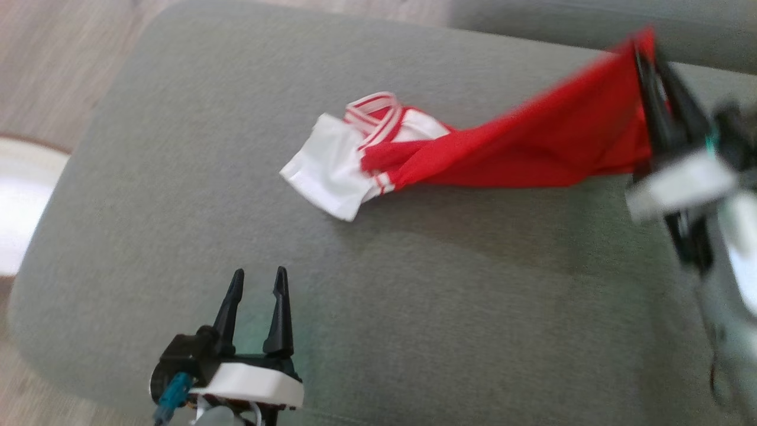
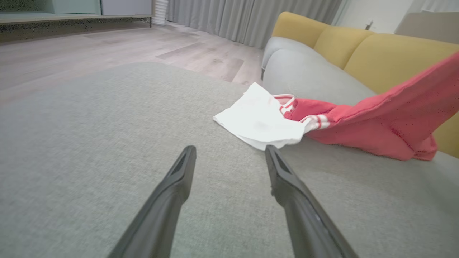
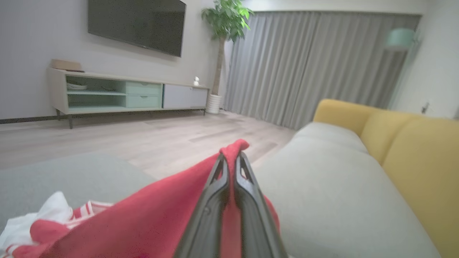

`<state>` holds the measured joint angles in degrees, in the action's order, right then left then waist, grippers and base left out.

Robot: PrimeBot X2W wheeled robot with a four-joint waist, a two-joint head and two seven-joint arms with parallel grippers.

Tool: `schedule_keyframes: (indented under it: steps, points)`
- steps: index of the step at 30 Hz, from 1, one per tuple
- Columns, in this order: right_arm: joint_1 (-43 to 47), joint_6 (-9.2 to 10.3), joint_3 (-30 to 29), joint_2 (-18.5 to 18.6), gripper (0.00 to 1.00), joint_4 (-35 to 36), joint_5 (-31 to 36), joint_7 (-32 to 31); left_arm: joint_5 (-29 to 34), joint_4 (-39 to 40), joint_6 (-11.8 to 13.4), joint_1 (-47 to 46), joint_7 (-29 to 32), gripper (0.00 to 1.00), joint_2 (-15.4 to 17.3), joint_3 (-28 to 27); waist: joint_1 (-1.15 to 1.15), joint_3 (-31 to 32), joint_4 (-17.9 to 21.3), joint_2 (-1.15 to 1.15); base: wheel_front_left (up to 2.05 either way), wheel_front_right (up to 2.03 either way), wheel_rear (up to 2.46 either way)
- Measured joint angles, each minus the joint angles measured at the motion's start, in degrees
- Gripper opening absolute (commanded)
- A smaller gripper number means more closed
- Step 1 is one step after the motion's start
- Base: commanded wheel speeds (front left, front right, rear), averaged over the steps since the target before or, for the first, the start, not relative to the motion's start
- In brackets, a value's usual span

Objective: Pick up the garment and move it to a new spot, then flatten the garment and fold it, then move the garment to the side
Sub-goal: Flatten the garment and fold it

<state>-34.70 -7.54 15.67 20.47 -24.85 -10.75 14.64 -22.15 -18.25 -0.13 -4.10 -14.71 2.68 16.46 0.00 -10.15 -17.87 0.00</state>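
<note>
Right gripper (image 1: 646, 56) clamped on garment (image 1: 520, 151) edge at 2 o'clock, sleeve end resting mid-cushion (image 1: 177, 177), left gripper (image 1: 257, 278) agape at 7 o'clock; I'd lift higher so the fabric clears before relocating.

Grey sofa seat (image 3: 333, 186) right of the right fingers (image 3: 211, 215), yellow backrest (image 3: 412, 154) beyond; wood floor (image 3: 107, 139) ahead, then TV console (image 3: 125, 95), wall TV (image 3: 136, 25), potted plant (image 3: 226, 18), grey curtains (image 3: 304, 64).
</note>
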Motion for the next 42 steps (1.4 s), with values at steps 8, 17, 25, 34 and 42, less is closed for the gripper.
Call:
schedule_keyframes:
  steps: [8, 17, 25, 34, 42]
  points:
    - [23.26, 0.00, -8.58, -3.18, 0.00, 3.43, -0.25, -0.01, 1.05, -1.37, -0.65, 1.92, 0.00, 1.00, -0.02, -2.61, 0.00, 2.95, 5.81, 0.00, 0.00, 0.00, 0.00]
    - [30.30, 0.00, -10.66, -8.05, 1.00, -5.36, -2.92, -0.01, 2.08, -2.13, -0.99, 2.16, 0.00, 1.00, 0.00, -4.85, 0.00, 4.88, 9.28, 0.00, 0.00, 0.00, 0.00]
    - [32.25, 0.00, -16.07, -10.28, 1.00, -5.98, -1.81, -0.02, 2.66, -2.57, -0.89, 2.15, 0.00, 1.00, 0.02, -5.91, 0.00, 4.63, 9.96, 0.00, 0.00, 0.00, 0.00]
    - [31.95, 0.00, -19.30, -13.59, 1.00, 4.64, 3.27, -0.01, 3.14, -2.15, -0.38, 1.73, 0.00, 1.00, 0.01, -6.76, 0.01, 3.42, 11.06, 0.00, 0.00, 0.00, 0.00]
    - [31.90, 0.00, -17.93, -14.27, 1.00, 6.31, 3.26, -0.01, 2.94, -3.38, -0.03, -1.90, 0.00, 1.00, -0.01, -7.04, 0.01, 0.92, 12.05, 0.00, 0.00, 0.00, 0.00]
